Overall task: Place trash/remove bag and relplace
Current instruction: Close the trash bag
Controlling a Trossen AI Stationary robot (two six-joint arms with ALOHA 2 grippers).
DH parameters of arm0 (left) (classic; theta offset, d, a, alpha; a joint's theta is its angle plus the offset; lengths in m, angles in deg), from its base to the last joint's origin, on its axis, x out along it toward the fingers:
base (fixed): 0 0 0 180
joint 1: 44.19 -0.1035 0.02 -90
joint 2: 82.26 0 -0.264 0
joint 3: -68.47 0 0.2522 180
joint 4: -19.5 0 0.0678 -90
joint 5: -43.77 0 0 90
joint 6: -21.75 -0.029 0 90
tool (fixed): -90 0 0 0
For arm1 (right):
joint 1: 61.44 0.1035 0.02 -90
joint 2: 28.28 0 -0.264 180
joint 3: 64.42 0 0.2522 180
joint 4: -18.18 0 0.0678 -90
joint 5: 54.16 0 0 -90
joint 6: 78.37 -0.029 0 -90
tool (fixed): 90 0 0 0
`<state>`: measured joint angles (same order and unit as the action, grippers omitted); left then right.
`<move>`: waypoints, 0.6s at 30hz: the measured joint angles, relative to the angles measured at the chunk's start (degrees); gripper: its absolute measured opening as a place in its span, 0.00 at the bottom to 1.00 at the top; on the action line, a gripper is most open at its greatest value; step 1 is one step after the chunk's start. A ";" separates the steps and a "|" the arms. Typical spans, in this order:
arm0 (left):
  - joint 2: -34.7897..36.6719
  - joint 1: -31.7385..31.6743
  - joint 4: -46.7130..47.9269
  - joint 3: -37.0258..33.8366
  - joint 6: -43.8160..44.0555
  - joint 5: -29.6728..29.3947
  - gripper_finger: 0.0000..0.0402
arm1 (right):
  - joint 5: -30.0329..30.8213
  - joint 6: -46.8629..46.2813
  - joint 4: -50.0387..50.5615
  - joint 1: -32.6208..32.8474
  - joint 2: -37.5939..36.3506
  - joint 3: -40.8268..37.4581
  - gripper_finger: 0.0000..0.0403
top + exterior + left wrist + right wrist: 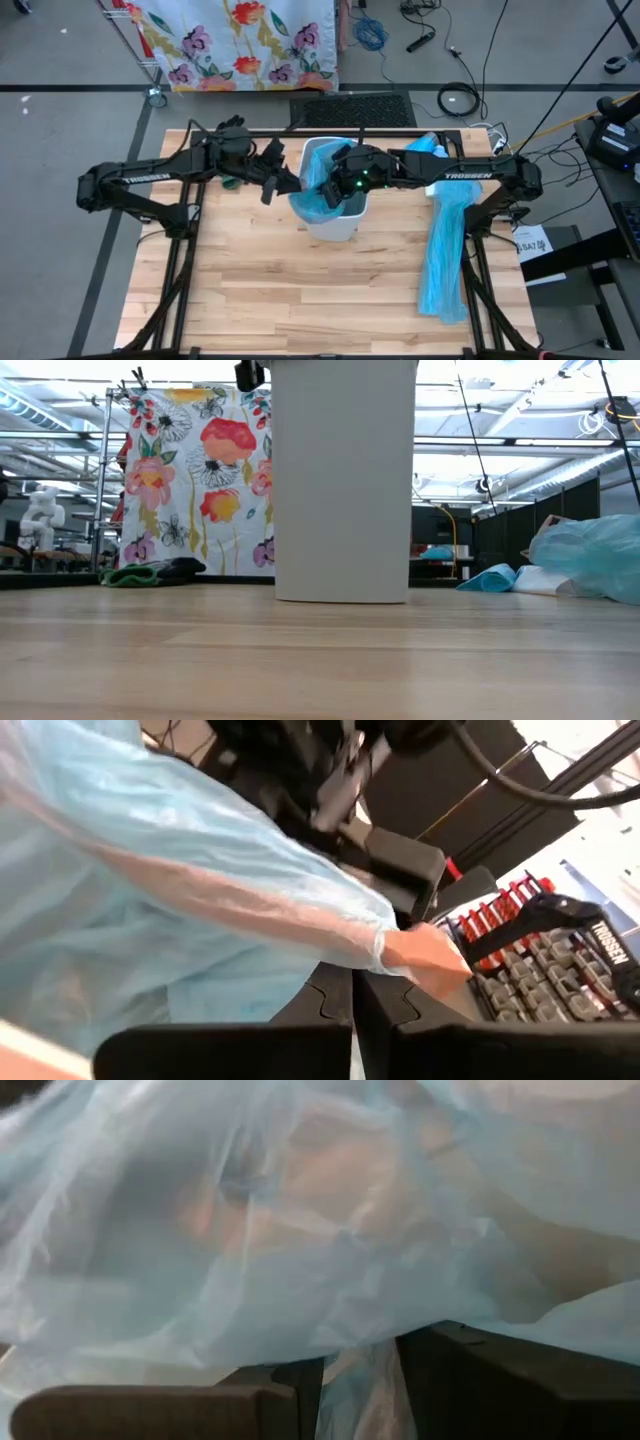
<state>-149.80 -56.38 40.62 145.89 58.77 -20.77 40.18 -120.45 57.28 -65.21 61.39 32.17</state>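
A white bin (335,222) stands upright at the table's middle; in the low view the bin (343,480) rests on its base. A light-blue bag (310,200) lines it, its film bunched over the rim on the left. My left gripper (290,185) is at the bin's left rim, shut on the bag. My right gripper (338,190) reaches over the bin's mouth from the right, closed on the bag's film. The trash is hidden. My left gripper pinches a gathered fold of the bag's film (352,988) between its two fingers, coming nearly level from the table's left. The film stretches away from the fingers in a drawn band (250,910). My right gripper has a strip of the bag's film (362,1372) between its two fingers, slanting down from the table's right. More film (300,1230) billows loosely in front of them; one layer or several, I cannot tell.
A long light-blue plastic strip (445,245) lies along the table's right side, also seen low at the right (590,560). A green and dark bundle (150,572) lies at the far left. A floral cloth (240,40) hangs beyond the far edge. Bare wood (300,295) spreads near the front.
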 joint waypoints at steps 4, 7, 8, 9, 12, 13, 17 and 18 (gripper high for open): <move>2.11 -0.04 1.46 0.06 0.04 -0.75 0.00 | -0.04 0.44 0.05 -0.07 0.00 0.02 0.23; 4.02 -0.04 6.25 0.00 -0.34 -5.88 0.00 | -0.04 0.74 0.05 -0.09 0.00 0.04 0.23; 4.71 -0.07 7.30 0.00 -0.58 -7.30 0.00 | -0.04 0.76 0.04 -0.09 0.00 0.04 0.23; 5.52 -0.07 8.32 0.00 -0.87 -8.19 0.00 | -0.08 0.76 0.03 -0.07 -0.02 0.04 0.23; 7.87 -0.10 9.12 0.00 -0.92 -9.60 0.00 | -0.11 0.76 -0.04 -0.20 -0.04 0.04 0.23; 8.23 0.02 8.78 0.00 -0.89 -9.64 0.00 | -0.18 0.77 -0.07 -0.32 -0.04 0.04 0.23; 8.42 1.29 7.92 0.00 0.10 -9.88 0.00 | -0.19 0.76 -0.13 -0.66 -0.04 0.07 0.23; 8.38 1.80 8.10 -0.02 0.14 -10.62 0.00 | -0.20 0.78 -0.13 -0.72 -0.06 0.07 0.23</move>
<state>-141.42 -54.58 48.72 145.87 58.90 -31.39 39.97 -119.67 57.16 -65.93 61.32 32.23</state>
